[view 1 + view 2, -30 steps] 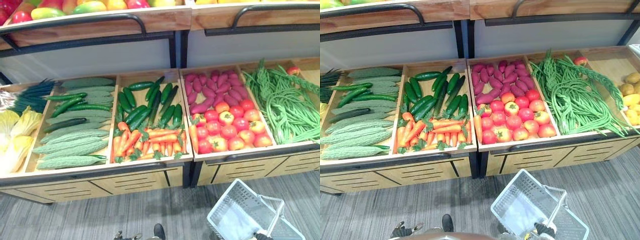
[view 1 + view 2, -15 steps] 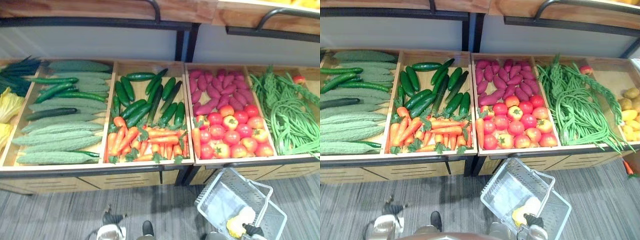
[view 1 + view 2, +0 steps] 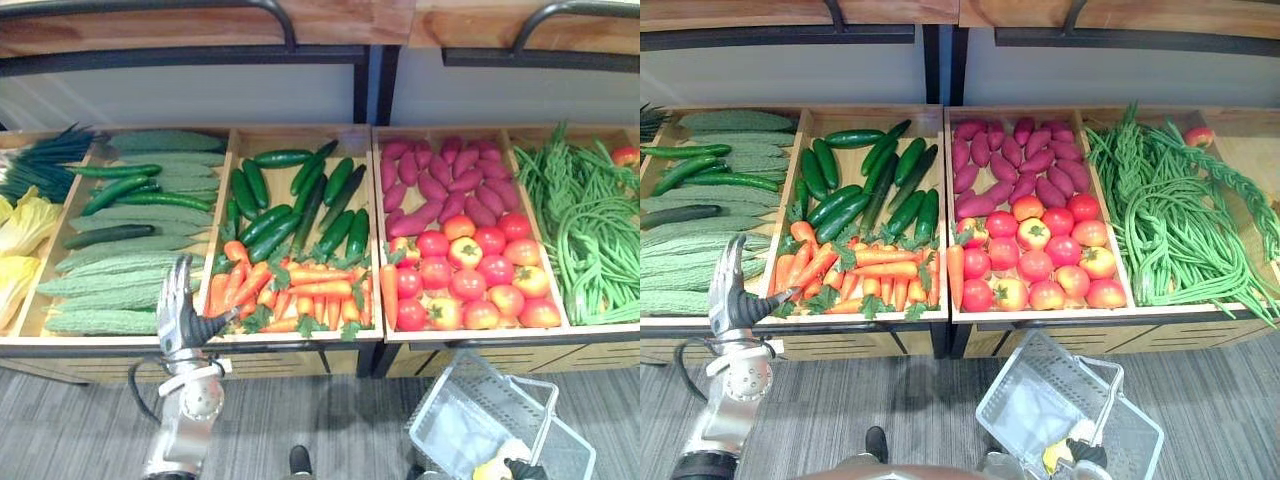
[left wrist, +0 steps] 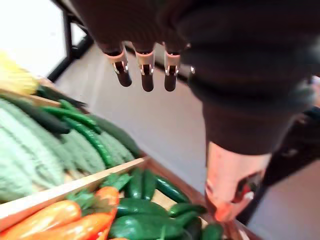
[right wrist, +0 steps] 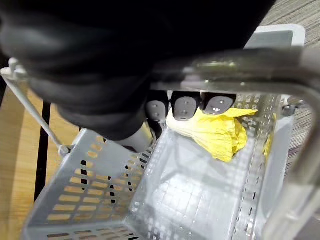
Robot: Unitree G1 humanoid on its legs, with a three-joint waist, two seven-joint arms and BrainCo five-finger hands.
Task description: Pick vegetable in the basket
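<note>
at the vegetable shelf [image 3: 450, 338] our left hand [image 3: 180, 315] has risen, fingers wide, before the carrots [image 3: 305, 288]; our right hand [image 5: 184, 106] grips the basket handle [image 5: 240, 67].

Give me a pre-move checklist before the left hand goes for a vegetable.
1. Left hand open and empty: ok, fingers straight.
2. Left hand on a vegetable: not ok, it hovers in front of the carrots, touching nothing.
3. Right hand shut on the handle: ok.
4. Room in the basket: ok, one yellow leafy vegetable inside.
5. Basket level: cannot tell.
</note>
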